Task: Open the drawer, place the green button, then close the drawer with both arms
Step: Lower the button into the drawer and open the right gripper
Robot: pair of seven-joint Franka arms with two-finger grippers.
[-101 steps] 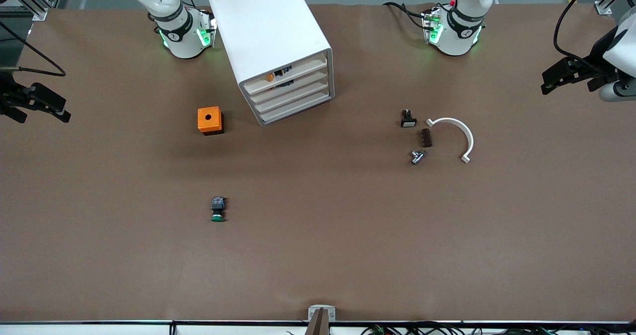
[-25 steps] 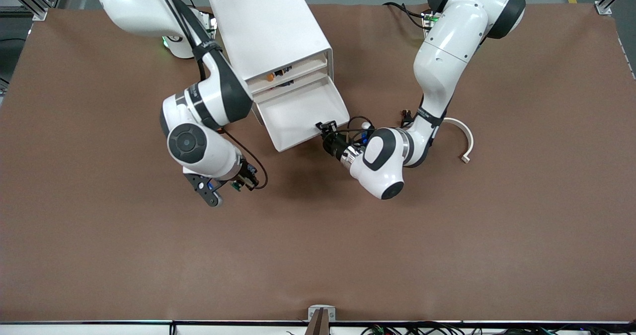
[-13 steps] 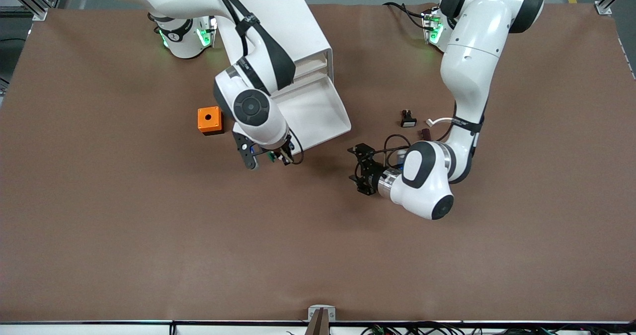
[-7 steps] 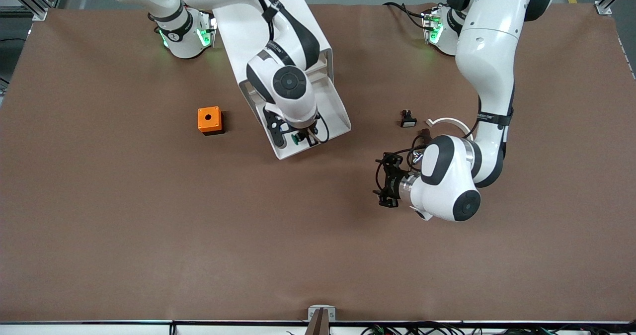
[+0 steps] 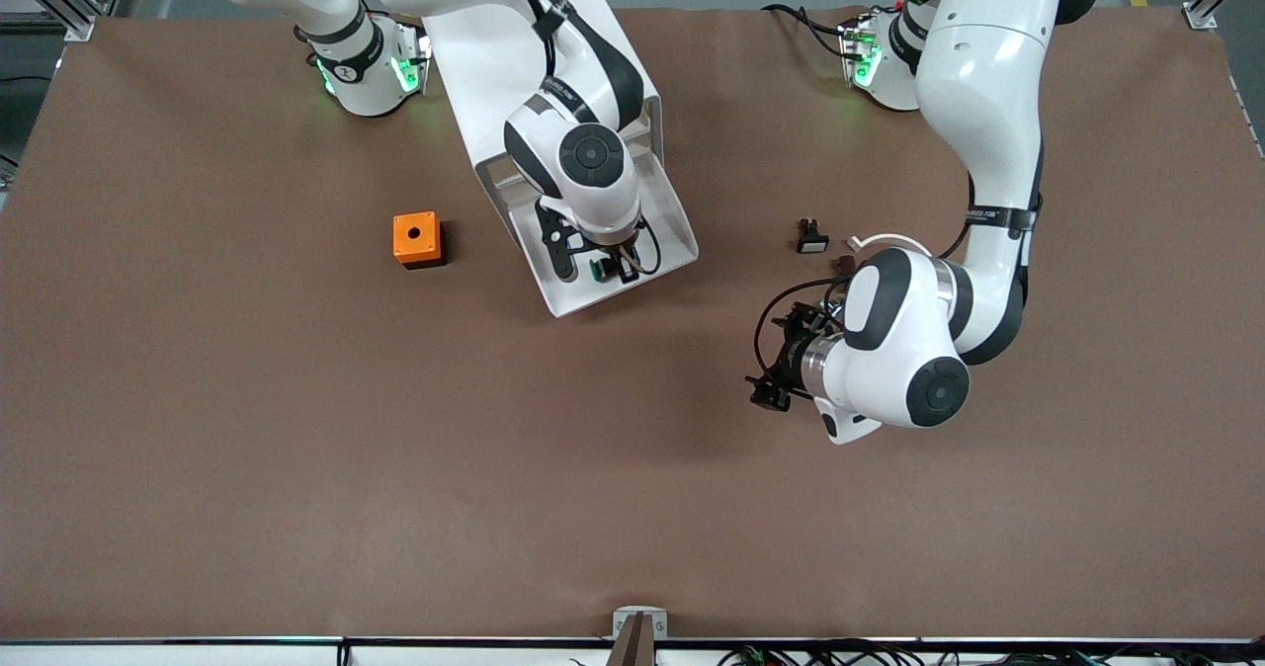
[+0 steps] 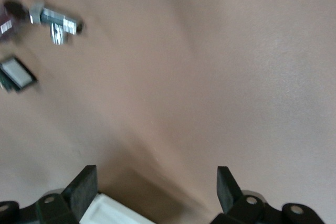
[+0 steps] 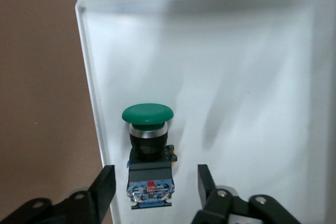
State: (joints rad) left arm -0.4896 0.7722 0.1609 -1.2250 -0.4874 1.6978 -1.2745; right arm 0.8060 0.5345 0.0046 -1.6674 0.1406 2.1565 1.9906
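The right gripper (image 7: 152,190) has just spread its fingers over the open drawer (image 5: 664,213), leaving the button (image 7: 148,148) lying in it near the front lip, so only closing remains, while the left gripper (image 5: 781,365), open and empty, waits over bare table

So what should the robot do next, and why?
Probably lift the right claw clear of the drawer. The button already lies in the open drawer, and the claw's fingers stand apart on either side of it. The left claw waits open over the table.

Cabinet (image 5: 524,43) front hidden by right arm (image 5: 583,162)
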